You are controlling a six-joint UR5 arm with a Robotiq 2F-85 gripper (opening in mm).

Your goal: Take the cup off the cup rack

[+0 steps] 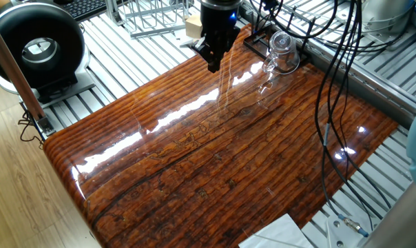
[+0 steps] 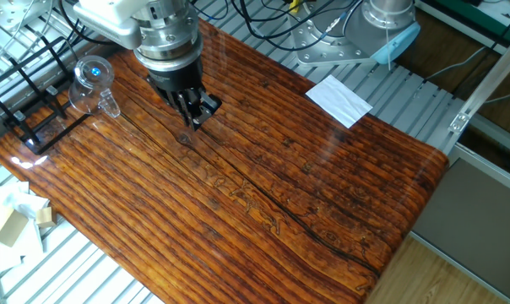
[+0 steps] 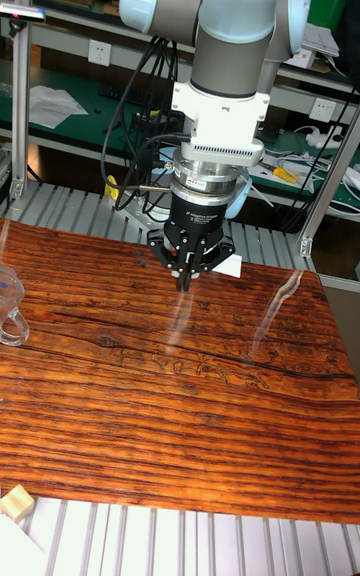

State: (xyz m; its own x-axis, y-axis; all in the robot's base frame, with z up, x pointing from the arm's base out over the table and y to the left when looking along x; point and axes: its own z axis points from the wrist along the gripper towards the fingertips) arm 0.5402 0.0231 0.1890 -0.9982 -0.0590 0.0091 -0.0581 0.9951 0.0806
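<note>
We see the gripper (image 2: 193,110) pinched shut on nothing, above bare wooden table (image 2: 263,194) near the rack. The cup (image 2: 92,82), clear and with nothing visible inside, sits tilted on the cup rack (image 2: 31,114) at the table's corner, handle toward the table, apart from the gripper.

Grey arm (image 3: 235,21), pale-blue joint caps, white flange, black claw (image 3: 186,279).

Both fixed views look down steeply from opposite long sides of the table (image 1: 215,172). The tall fixed view faces the arm (image 3: 225,56) level, close, across one long edge; all share the tabletop.
</note>
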